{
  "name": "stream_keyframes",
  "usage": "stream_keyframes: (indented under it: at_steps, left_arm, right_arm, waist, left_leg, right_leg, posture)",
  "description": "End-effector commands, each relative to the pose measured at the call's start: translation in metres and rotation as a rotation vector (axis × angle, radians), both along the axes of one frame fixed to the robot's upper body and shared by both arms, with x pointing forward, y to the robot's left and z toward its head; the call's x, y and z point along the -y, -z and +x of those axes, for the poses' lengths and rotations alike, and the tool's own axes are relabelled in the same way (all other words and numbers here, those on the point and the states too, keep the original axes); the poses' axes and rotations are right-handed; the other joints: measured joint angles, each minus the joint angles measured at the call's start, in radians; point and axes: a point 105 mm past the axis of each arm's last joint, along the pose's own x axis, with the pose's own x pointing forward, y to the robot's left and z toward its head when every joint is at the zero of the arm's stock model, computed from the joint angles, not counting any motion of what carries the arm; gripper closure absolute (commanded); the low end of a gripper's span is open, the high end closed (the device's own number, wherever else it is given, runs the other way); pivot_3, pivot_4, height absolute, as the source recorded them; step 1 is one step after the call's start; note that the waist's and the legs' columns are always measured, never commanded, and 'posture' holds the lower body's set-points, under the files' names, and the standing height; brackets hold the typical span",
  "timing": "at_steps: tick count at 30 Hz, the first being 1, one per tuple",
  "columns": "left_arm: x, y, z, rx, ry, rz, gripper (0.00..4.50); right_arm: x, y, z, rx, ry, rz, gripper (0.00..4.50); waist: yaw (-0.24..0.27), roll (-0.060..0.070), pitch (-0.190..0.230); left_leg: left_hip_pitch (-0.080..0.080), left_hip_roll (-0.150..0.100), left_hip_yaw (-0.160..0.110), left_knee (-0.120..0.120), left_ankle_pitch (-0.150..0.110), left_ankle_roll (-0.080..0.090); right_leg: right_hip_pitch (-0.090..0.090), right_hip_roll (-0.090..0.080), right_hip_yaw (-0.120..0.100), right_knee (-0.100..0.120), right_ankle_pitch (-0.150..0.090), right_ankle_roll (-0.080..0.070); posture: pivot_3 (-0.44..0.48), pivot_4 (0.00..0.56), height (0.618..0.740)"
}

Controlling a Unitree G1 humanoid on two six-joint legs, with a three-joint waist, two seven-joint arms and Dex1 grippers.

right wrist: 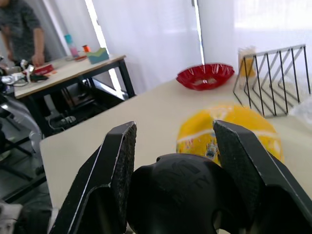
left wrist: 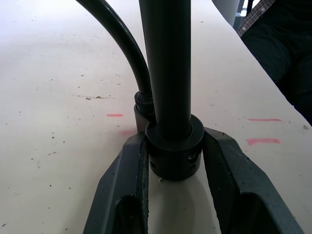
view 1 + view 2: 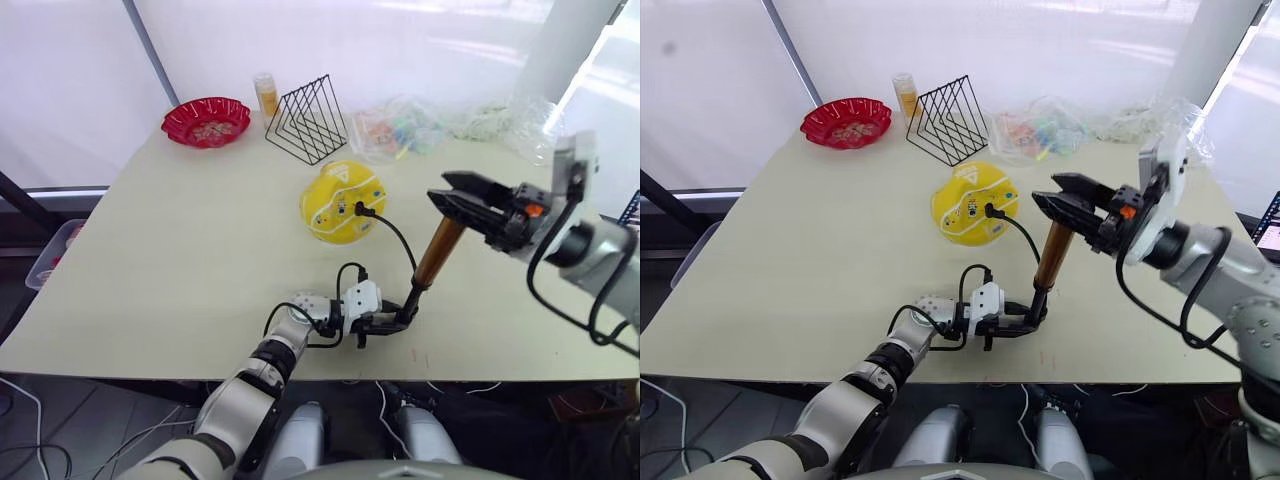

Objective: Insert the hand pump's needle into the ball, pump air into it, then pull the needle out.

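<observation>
— Where's the ball (image 3: 342,201)?

— Mid-worktop (image 3: 180,260), in front of the wire rack (image 3: 308,120), fairly round. The hose (image 3: 395,232) runs into its near side, so I judge the needle is in, though the tip itself is too small to see.

— And the pump (image 3: 434,256)?

— Standing tilted near the front edge. The left hand (image 3: 383,322) is clamped around its black base, pinning it to the worktop. The right hand (image 3: 462,203) sits over the black handle (image 1: 183,187) at the top, fingers (image 1: 117,161) on either side of it; it looks gripped.

— So it's pumping?

— That's my guess. To do it well, the right hand should push straight down along the tube, not sideways, while the left keeps the base from sliding. Otherwise the hose could tug the needle loose or roll the ball towards the red bowl (image 3: 206,120).
</observation>
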Motion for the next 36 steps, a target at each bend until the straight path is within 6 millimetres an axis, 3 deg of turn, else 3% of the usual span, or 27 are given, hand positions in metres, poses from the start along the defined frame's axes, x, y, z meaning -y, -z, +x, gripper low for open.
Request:
stream_keyframes:
  at_steps: [1,6,10,13,20,24,28,32,36]
  left_arm:
    - [-0.029,0.054,-0.034,-0.189,0.031,0.192,3.39]
    - [-0.031,0.054,-0.035,-0.190,0.030,0.192,3.39]
    - [-0.031,0.055,-0.035,-0.191,0.029,0.192,3.39]
    - [-0.032,0.055,-0.035,-0.192,0.030,0.193,3.39]
    - [-0.032,0.054,-0.034,-0.191,0.030,0.195,3.39]
    - [-0.031,0.053,-0.033,-0.190,0.033,0.195,3.39]
    - [-0.031,0.053,-0.033,-0.190,0.035,0.197,3.39]
    - [-0.031,0.053,-0.033,-0.191,0.034,0.197,3.39]
    - [-0.030,0.053,-0.033,-0.192,0.035,0.196,3.39]
  right_arm:
    - [0.007,0.034,0.010,-0.054,0.084,-0.087,2.48]
    - [0.002,0.087,0.006,-0.178,0.103,-0.105,2.48]
    - [0.002,0.094,0.004,-0.165,0.114,-0.114,2.48]
    - [0.003,0.074,0.005,-0.098,0.105,-0.075,2.48]
    - [0.010,-0.002,0.007,0.085,0.065,-0.034,2.48]
    - [0.024,-0.060,0.001,0.192,0.047,-0.021,2.48]
    - [0.031,-0.085,-0.010,0.217,0.029,-0.019,2.48]
    - [0.032,-0.089,-0.013,0.203,0.031,-0.025,2.48]
    - [0.023,-0.041,-0.006,0.051,0.034,-0.073,2.48]
  waist:
    - [-0.001,0.000,0.000]
    - [0.000,-0.005,-0.005]
    - [-0.001,-0.005,-0.006]
    - [-0.002,-0.004,-0.006]
    - [-0.002,0.002,-0.001]
    - [-0.001,0.003,0.002]
    - [0.000,0.004,0.003]
    - [0.000,0.004,0.004]
    - [0.001,0.004,0.004]
  left_leg:
    - [0.000,0.000,0.000,0.000,0.000,0.000]
    - [0.001,0.000,-0.001,-0.001,0.000,0.000]
    - [0.002,0.000,-0.001,-0.002,0.000,0.000]
    - [0.003,0.001,0.000,-0.003,0.000,0.000]
    - [0.002,0.000,0.000,-0.003,0.000,0.000]
    - [0.001,0.000,-0.001,-0.003,0.000,0.000]
    - [0.000,0.000,-0.001,-0.003,0.000,0.000]
    - [-0.002,0.000,-0.001,-0.003,0.000,0.000]
    - [-0.002,0.000,-0.001,-0.003,0.000,0.000]
  right_leg:
    - [0.000,0.000,0.000,0.000,0.000,0.000]
    - [0.001,0.001,0.000,0.000,-0.002,-0.004]
    - [0.001,0.001,0.000,0.000,-0.002,-0.004]
    - [0.002,0.001,0.000,0.000,-0.002,-0.004]
    - [0.000,0.001,0.000,0.000,-0.002,-0.003]
    - [0.000,0.001,0.000,0.000,0.000,-0.001]
    - [0.000,0.001,-0.001,0.000,-0.001,-0.001]
    - [-0.002,0.000,-0.001,-0.001,0.000,-0.001]
    - [-0.002,0.000,-0.001,-0.001,0.000,0.000]
  posture:
    - [0.000,0.150,0.737]
    - [0.000,0.150,0.737]
    - [0.000,0.150,0.737]
    - [0.000,0.150,0.737]
    - [0.000,0.150,0.737]
    - [0.000,0.150,0.737]
    - [0.000,0.150,0.737]
    - [0.000,0.150,0.737]
    - [0.000,0.150,0.737]
